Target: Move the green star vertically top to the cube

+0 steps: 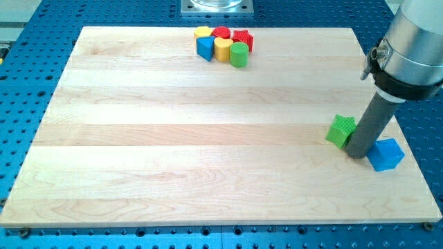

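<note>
Surface (173,138) of pale wood carries everything; no claw exists on this rig, so no claw state can be told, only a rod. My tip (358,154) stands between the blue cube (385,154) at the view's right and the green star (340,131), touching or nearly touching both. A cluster of yellow, red, blue and green blocks (223,44) sits well apart at the view's top. Judging by looks, the star is light, stiff and slides easily; push its flat side squarely, since its points may make it spin.
</note>
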Motion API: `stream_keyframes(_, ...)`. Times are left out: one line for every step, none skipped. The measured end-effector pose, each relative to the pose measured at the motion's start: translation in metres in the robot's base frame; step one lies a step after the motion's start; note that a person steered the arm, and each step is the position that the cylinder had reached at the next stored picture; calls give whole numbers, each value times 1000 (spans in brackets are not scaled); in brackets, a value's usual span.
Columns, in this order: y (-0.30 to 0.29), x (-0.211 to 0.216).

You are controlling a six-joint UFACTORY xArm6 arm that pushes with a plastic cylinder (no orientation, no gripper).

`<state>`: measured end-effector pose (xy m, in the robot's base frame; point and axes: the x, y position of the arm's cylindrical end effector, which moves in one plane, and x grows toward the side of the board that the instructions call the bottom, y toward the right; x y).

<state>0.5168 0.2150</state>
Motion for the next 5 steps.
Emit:
stream_keyframes(-7, -18)
stream_keyframes(-36, 0)
stream_keyframes(-65, -5)
stream_keyframes(-70, -23)
stream_keyframes(-58, -90)
